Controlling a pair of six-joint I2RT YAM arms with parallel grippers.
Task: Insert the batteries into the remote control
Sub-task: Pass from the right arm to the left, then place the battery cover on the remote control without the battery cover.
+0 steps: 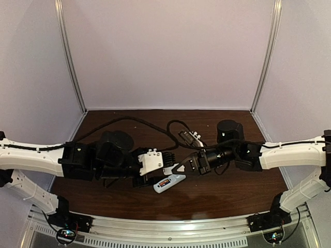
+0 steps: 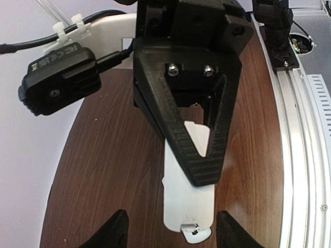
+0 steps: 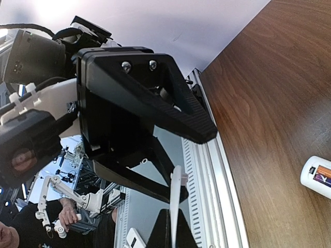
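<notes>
The white remote control (image 1: 169, 183) lies back-up on the wooden table, and an orange battery and a dark battery (image 1: 165, 183) sit in its open recess. Its end also shows in the right wrist view (image 3: 312, 174), with the orange battery (image 3: 325, 172). My right gripper (image 1: 177, 169) is shut on a thin white battery cover (image 2: 189, 204), seen edge-on in the right wrist view (image 3: 176, 199). My left gripper (image 2: 176, 233) is open, with its fingertips (image 2: 118, 231) on either side of the cover's free latch end. The remote is mostly hidden behind the cover in the left wrist view.
A metal rail (image 1: 170, 227) runs along the table's near edge. Black cables (image 1: 155, 126) and a small black module (image 1: 189, 138) lie behind the grippers. White walls enclose the table at the back and sides.
</notes>
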